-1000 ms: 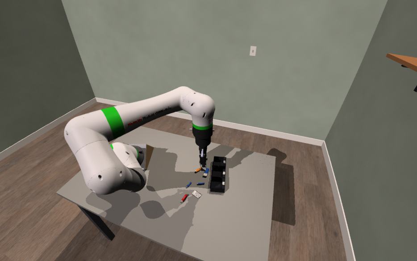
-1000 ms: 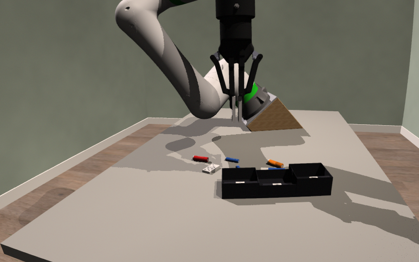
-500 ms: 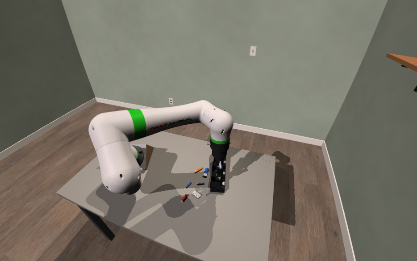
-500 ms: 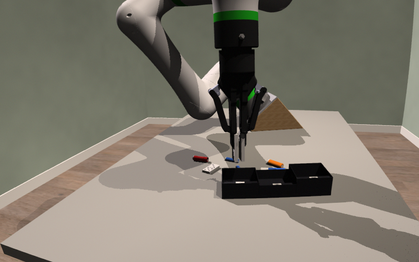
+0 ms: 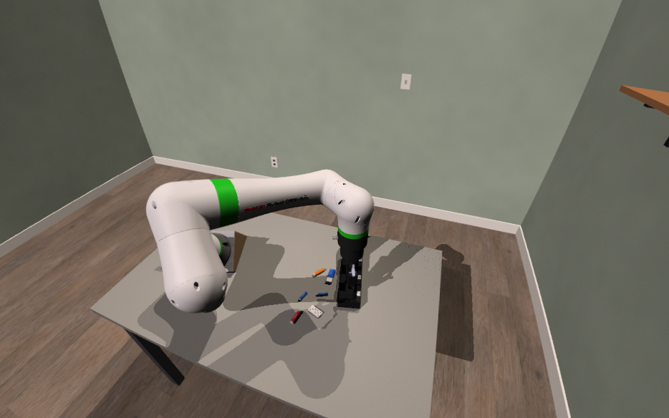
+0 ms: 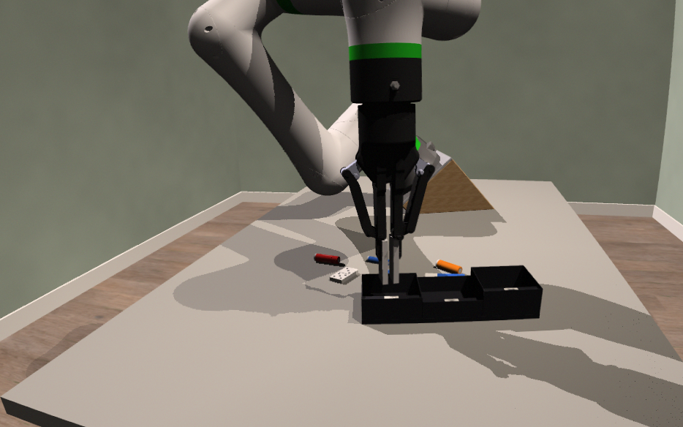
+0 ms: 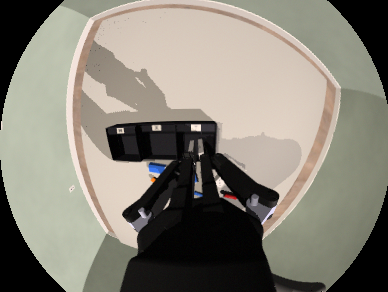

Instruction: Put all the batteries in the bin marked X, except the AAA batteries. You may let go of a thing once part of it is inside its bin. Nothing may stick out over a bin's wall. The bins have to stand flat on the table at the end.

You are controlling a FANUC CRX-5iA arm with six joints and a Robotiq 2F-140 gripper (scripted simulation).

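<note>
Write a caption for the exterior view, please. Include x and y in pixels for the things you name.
The black claw (image 6: 391, 281) reaches down to an end compartment of the black three-part bin row (image 6: 451, 311).

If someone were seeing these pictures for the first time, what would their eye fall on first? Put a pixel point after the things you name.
Most likely the big white arm (image 5: 276, 197) (image 6: 302, 115) with green bands, arching over the grey table (image 5: 395, 345) (image 6: 201, 362). Next, the row of black bins (image 5: 349, 301) (image 6: 453, 311) (image 7: 175, 124) beneath it, with the slim fingers (image 6: 394, 262) reaching down at an end bin.
</note>
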